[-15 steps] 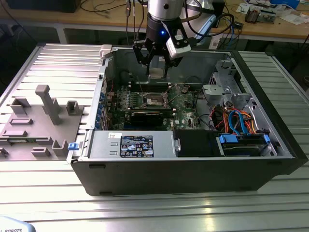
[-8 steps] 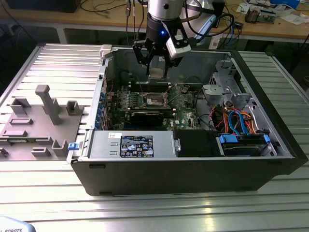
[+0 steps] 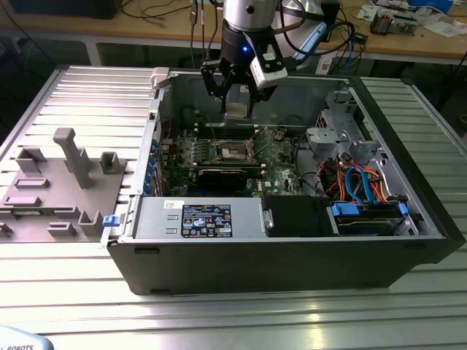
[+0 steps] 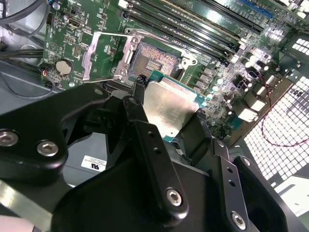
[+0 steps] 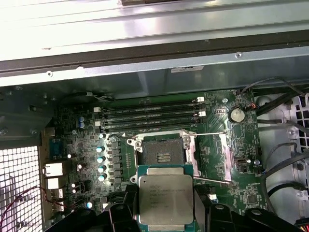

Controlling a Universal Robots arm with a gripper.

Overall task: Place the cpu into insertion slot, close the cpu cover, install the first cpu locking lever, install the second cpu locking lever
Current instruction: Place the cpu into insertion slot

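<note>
A black two-fingered claw [image 3: 237,107] is closed on the small square cpu with a dull silver-grey metal lid [image 3: 236,113], pinching it by two opposite edges and holding it flat, apart from and above the green motherboard [image 3: 281,164]. In both wrist views the cpu [image 5: 165,198] [image 4: 169,108] hangs just beside the dark square insertion slot with its shiny metal rim [image 5: 163,153], not yet seated. The thin silver cpu cover frame [image 5: 223,155] lies flipped open next to the slot.

The chip looks light, stiff and thin, its smooth lid likely slippery. The edges are the safe place to hold it, since the underside and the slot's contacts are probably delicate and would not tolerate a tilted or forced landing.

The motherboard sits in a black computer case laid open on its side [image 3: 292,255] in the middle of a ribbed metal tabletop [image 3: 233,321]. A grey moulded fixture [image 3: 51,182] stands near the tabletop's edge at the exterior view's left.
</note>
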